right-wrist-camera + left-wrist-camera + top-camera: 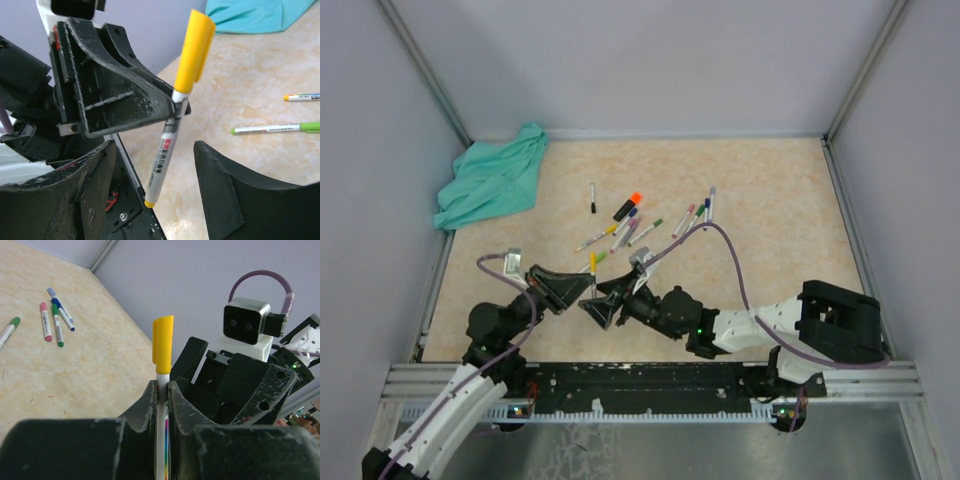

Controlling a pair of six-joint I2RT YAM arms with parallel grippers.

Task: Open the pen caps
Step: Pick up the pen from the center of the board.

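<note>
Yellow cap [197, 47] still on its pen [162, 165], held up at table's 6 o'clock. Left gripper [161, 390] clamped tight on the pen just below the cap. Right gripper [152, 150]: fingers well apart, flanking the pen, gripping nothing. Other pens [645, 232], toward 12 o'clock, all look capped. No cap off yet.

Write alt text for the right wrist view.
The left arm's jaws clamp a tilted white pen with a yellow cap. The right arm's open jaws frame it; two more pens and a teal cloth lie behind.
</note>
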